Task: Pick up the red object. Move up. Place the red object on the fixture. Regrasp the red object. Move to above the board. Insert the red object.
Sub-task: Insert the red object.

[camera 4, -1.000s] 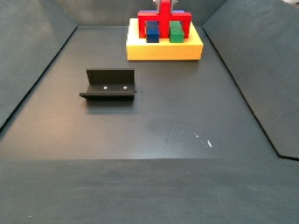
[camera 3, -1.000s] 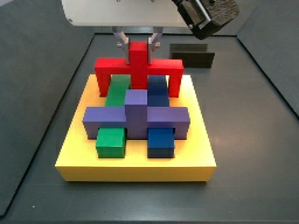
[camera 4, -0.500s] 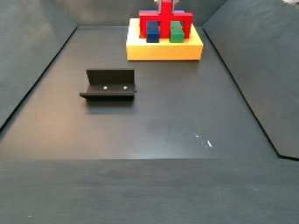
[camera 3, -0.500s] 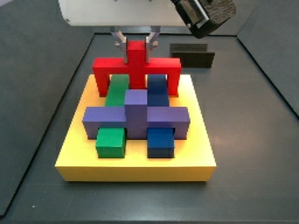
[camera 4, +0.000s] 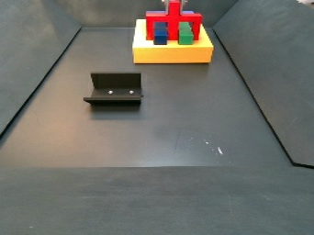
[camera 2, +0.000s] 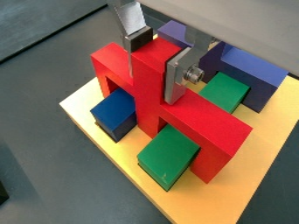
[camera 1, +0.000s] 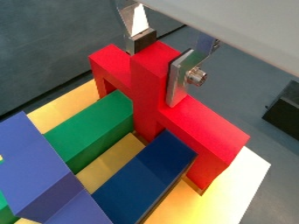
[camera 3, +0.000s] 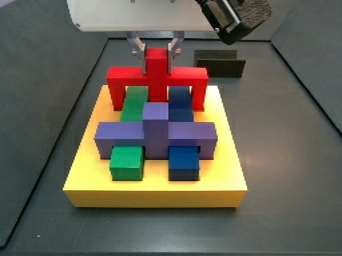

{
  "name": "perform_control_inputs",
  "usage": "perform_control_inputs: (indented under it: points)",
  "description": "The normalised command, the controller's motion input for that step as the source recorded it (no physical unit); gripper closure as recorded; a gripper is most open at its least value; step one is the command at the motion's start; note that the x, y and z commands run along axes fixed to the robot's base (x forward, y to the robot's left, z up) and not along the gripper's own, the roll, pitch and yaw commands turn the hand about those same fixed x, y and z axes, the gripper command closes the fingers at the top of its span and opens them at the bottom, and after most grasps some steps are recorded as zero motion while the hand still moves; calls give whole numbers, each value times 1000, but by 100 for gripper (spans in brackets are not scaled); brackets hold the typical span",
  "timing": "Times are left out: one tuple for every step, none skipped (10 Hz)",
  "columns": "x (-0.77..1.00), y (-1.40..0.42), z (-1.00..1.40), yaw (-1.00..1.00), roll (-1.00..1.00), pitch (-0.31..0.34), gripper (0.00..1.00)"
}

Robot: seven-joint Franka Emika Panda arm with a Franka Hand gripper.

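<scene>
The red object [camera 3: 158,76] stands legs-down at the back of the yellow board [camera 3: 154,187], its bar bridging a green block [camera 1: 93,131] and a blue block [camera 1: 146,175]. My gripper [camera 1: 162,59] is shut on the red object's upright centre stub [camera 2: 140,74], with one silver finger [camera 2: 176,77] flat on each side of it in both wrist views. In a side view the gripper [camera 3: 158,45] hangs straight above the board's far edge. The fixture [camera 4: 116,89] sits bare on the dark floor, well away from the board [camera 4: 172,53].
A purple cross-shaped block [camera 3: 154,130] fills the board's middle, with the ends of the long green and blue blocks sticking out in front of it. Raised dark walls [camera 4: 37,83] border the floor on both sides.
</scene>
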Motion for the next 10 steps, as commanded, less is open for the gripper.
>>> perform_control_inputs:
  points:
    - [0,0,-189,-129,-236,-117,100]
    - [0,0,-54,-126,-271,-84,100]
    - [51,0,0,-106,-287,-34,100]
    - [63,0,0,-86,-261,-16,100]
    - [0,0,-46,-54,-181,0,100]
    - [-23,0,-97,-54,-161,-36,100]
    - [-109,26,-77,-14,0,0,100]
    - [-160,103,-106,146,59,0,100]
    - [-143,114,-131,266,83,-7,100]
    - [-60,86,-146,286,57,-20,100]
